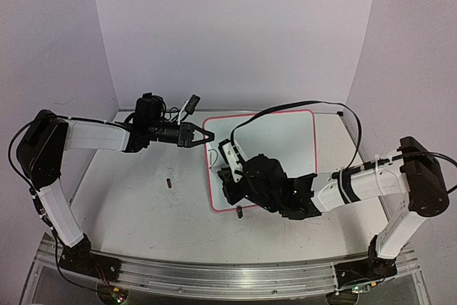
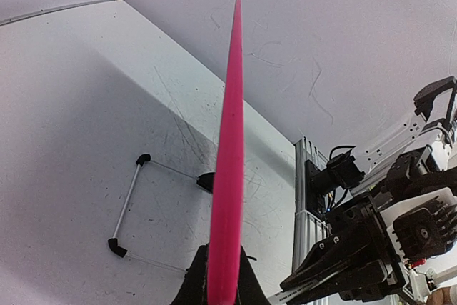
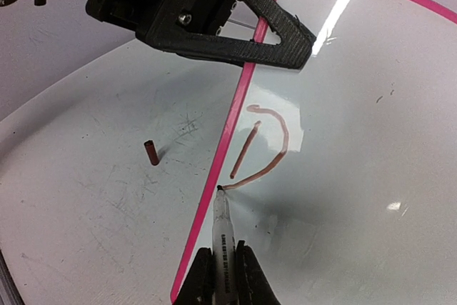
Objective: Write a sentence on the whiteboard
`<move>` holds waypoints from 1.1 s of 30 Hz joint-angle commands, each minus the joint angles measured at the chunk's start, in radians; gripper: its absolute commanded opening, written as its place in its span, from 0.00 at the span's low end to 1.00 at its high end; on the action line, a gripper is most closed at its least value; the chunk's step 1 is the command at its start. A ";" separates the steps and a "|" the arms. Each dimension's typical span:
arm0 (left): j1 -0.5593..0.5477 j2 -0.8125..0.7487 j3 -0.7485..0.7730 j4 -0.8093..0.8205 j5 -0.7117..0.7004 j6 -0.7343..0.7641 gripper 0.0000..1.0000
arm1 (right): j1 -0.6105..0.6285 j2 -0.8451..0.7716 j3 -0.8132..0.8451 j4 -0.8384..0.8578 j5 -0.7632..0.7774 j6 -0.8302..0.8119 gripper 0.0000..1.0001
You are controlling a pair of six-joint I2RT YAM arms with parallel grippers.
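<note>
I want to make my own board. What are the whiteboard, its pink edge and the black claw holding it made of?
The whiteboard looks like smooth glossy coated board: light glares off it. Its pink rim seems plastic, evenly coloured, slightly shiny. The left gripper looks like matt black plastic with metal screws; I can't be sure.

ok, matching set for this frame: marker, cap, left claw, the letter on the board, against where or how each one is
1. marker
2. cap
3. left claw
4. letter D

a. shut on the pink rim of the whiteboard
b. reddish-brown, on the whiteboard just inside the rim
c. lying on the table, off the whiteboard
d. held in the right claw, tip on the whiteboard

Pairs: 1-d, 2-c, 3-a, 4-b
</note>
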 commanded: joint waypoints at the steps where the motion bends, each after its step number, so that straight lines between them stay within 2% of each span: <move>1: 0.001 -0.034 0.003 -0.005 -0.020 -0.008 0.00 | -0.006 -0.001 0.029 -0.009 0.019 0.006 0.00; 8: 0.001 -0.031 0.004 -0.005 -0.021 -0.008 0.00 | -0.017 -0.129 -0.043 -0.002 0.052 -0.016 0.00; 33: 0.000 -0.025 0.005 -0.005 -0.020 -0.008 0.00 | -0.043 -0.066 0.010 0.035 0.038 -0.074 0.00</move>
